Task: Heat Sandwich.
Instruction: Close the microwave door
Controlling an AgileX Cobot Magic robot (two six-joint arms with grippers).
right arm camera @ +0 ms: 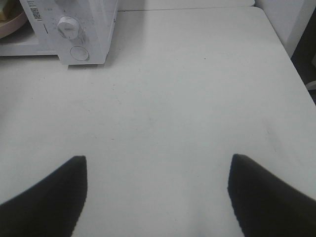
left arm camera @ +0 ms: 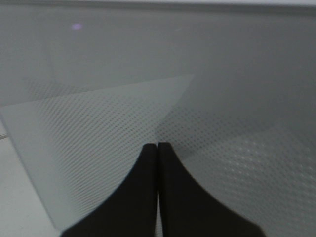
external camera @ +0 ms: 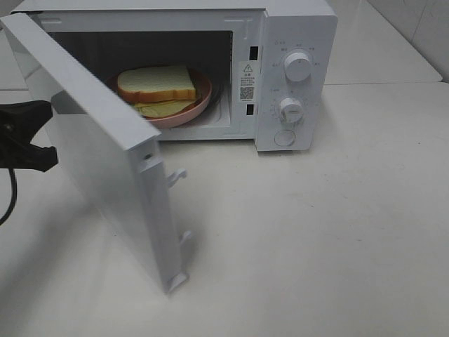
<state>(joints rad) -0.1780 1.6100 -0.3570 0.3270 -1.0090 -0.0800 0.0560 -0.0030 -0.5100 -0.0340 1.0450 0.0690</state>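
Resting on the pink plate [external camera: 201, 104] inside the white microwave [external camera: 298, 35], the sandwich [external camera: 156, 83] lies behind the swung-open door [external camera: 98, 154]. The left gripper [left arm camera: 157, 147], clenched on nothing, faces the door's meshed window closely. The right gripper [right arm camera: 158, 158] hangs released above the counter [right arm camera: 197, 98].

The swung-out microwave door [external camera: 105, 161] blocks approach from the left; from the right, bare worktop [external camera: 316, 232] leaves open passage to the cavity [external camera: 210, 49].
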